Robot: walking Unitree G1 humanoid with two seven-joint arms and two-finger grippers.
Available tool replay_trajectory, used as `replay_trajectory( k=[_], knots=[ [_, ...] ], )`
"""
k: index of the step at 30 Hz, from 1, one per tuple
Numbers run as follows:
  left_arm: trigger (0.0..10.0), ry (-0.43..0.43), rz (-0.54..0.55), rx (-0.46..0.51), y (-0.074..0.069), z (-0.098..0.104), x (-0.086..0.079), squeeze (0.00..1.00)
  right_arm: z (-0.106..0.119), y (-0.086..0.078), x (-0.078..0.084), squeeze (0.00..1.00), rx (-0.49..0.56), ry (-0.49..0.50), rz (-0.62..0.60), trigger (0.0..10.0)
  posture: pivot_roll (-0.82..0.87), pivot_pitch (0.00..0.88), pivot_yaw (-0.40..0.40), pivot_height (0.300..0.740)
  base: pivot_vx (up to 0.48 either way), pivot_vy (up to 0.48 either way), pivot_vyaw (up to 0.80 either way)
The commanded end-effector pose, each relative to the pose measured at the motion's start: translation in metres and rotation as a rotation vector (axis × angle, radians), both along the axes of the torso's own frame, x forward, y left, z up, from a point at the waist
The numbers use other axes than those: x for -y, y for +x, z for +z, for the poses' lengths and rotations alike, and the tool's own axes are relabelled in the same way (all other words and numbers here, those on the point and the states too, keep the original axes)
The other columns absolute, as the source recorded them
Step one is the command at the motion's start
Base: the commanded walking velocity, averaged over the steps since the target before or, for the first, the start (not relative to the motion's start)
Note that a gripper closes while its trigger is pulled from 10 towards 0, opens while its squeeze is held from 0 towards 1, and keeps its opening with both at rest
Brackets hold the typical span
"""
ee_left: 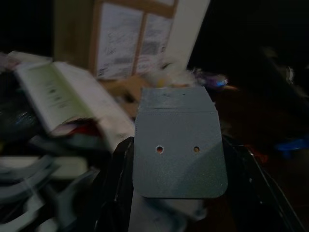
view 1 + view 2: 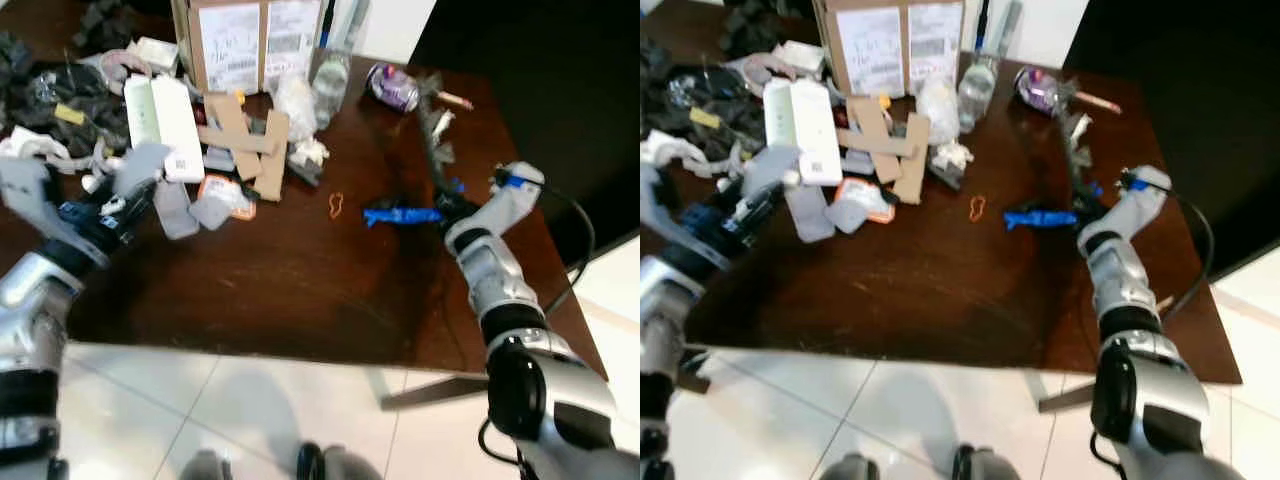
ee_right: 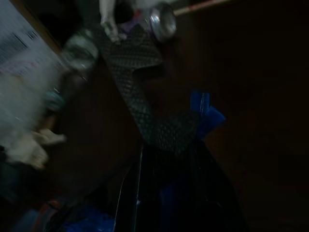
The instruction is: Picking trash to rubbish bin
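- Bench: dark brown wood, standing on a pale tiled floor; litter crowds its far left part.
- Left gripper: over the near left part of the bench, fingers closed on a flat grey card with two small holes; in the left wrist view the card stands between the black fingers.
- Right gripper: near the bench's right edge, fingers clamped on the near end of a long dark mesh strip; the strip runs toward the far right corner.
- Blue wrapper: flat on the bench, just beside the right gripper.
- Orange rubber band: mid-bench, between the wrapper and the litter pile.
- Purple can: on its side near the far right corner.
- Clear plastic bottle: on its side beside the can.
- Cardboard box: at the far edge, with white labels.
- Cardboard strips: lying crossed in front of the box.
- White booklet: left of the strips.
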State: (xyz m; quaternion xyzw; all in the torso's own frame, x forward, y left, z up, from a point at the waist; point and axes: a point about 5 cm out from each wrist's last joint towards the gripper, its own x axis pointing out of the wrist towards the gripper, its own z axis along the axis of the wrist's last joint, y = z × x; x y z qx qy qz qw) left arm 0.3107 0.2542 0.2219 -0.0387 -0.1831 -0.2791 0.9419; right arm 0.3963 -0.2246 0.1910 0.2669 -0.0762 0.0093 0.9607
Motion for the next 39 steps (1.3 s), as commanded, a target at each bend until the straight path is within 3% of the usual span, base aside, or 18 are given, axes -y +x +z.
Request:
replay_trajectory(
  k=[1,5,10,12,16,17,18,20,21,25,27,28,31,32,34,37,38,39],
  knots=[
    [10.0,-0.01,-0.05,-0.01,-0.003,-0.004,0.011,0.0,0.003,-0.001,0.006,0.0,0.026,0.045,-0.016,0.0,0.15,0.161,-0.118,0.74,0.0,0.0,0.0],
    [10.0,-0.034,-0.214,0.019,-0.02,0.006,0.04,0.0,0.011,-0.001,0.012,0.0,0.096,0.182,-0.01,0.0,0.16,0.151,-0.113,0.74,0.0,0.0,0.0],
    [10.0,-0.107,-0.311,0.0,-0.024,-0.003,0.065,0.0,0.015,-0.005,0.03,0.0,0.097,0.13,-0.126,0.0,0.17,0.132,-0.098,0.74,0.0,0.0,0.0],
    [10.0,-0.14,-0.342,-0.055,-0.025,-0.018,0.084,0.0,0.02,-0.01,0.05,0.0,0.1,0.107,-0.248,0.0,0.16,0.13,-0.095,0.74,0.0,0.0,0.0],
    [10.0,-0.16,-0.357,-0.076,-0.025,-0.024,0.093,0.0,0.021,-0.014,0.061,0.0,0.094,0.08,-0.308,0.0,0.16,0.125,-0.09,0.74,0.0,0.0,0.0],
    [10.0,-0.175,-0.364,-0.096,-0.025,-0.031,0.1,0.0,0.022,-0.018,0.072,0.0,0.079,0.06,-0.363,3.3,0.16,0.123,-0.087,0.74,0.0,0.0,0.0],
    [10.0,-0.192,-0.361,-0.125,-0.024,-0.038,0.108,0.0,0.021,-0.024,0.086,0.0,0.05,0.021,-0.433,10.0,0.16,0.121,-0.088,0.74,0.0,0.0,0.0],
    [10.0,-0.231,-0.354,-0.186,-0.023,-0.049,0.119,0.0,0.017,-0.035,0.11,0.0,-0.029,-0.035,-0.549,10.0,0.16,0.117,-0.086,0.74,0.0,0.0,0.0],
    [10.0,-0.231,-0.354,-0.186,-0.023,-0.049,0.119,0.0,0.017,-0.035,0.11,0.0,-0.029,-0.035,-0.549,10.0,0.16,0.117,-0.086,0.74,0.0,0.0,0.0],
    [10.0,-0.221,-0.348,-0.252,-0.024,-0.063,0.128,0.0,0.009,-0.049,0.132,0.0,-0.113,-0.089,-0.658,10.0,0.15,0.114,-0.085,0.74,0.0,0.0,0.0],
    [10.0,-0.179,-0.339,-0.294,-0.025,-0.074,0.134,0.0,-0.001,-0.064,0.151,0.0,-0.193,-0.12,-0.77,10.0,0.15,0.11,-0.086,0.74,0.0,0.0,0.0],
    [10.0,-0.179,-0.339,-0.294,-0.025,-0.074,0.134,0.0,-0.001,-0.064,0.151,0.0,-0.193,-0.12,-0.77,10.0,0.15,0.11,-0.086,0.74,0.0,0.0,0.0],
    [10.0,-0.113,-0.33,-0.346,-0.027,-0.091,0.139,0.0,-0.023,-0.095,0.18,0.0,-0.333,-0.181,-0.926,10.0,0.14,0.108,-0.087,0.74,0.0,0.0,0.0],
    [10.0,-0.113,-0.33,-0.346,-0.027,-0.091,0.139,0.0,-0.023,-0.095,0.18,0.0,-0.333,-0.181,-0.926,10.0,0.14,0.108,-0.087,0.74,0.0,0.0,0.0],
    [10.0,-0.059,-0.321,-0.379,-0.029,-0.102,0.141,0.0,-0.043,-0.12,0.195,0.0,-0.449,-0.205,-1.003,10.0,0.15,0.109,-0.094,0.74,0.0,0.0,0.0],
    [10.0,-0.038,-0.314,-0.394,-0.03,-0.107,0.141,0.0,-0.052,-0.129,0.2,0.0,-0.49,-0.195,-1.021,10.0,0.15,0.11,-0.097,0.74,0.0,0.0,0.0],
    [10.0,-0.002,-0.303,-0.417,-0.031,-0.114,0.14,0.0,-0.065,-0.141,0.204,0.0,-0.554,-0.194,-1.045,10.0,0.15,0.112,-0.101,0.74,0.0,0.0,0.0],
    [10.0,0.076,-0.269,-0.469,-0.035,-0.132,0.137,0.0,-0.093,-0.166,0.208,0.0,-0.685,-0.19,-1.069,10.0,0.15,0.112,-0.101,0.74,0.0,0.0,0.0]
  ],
)
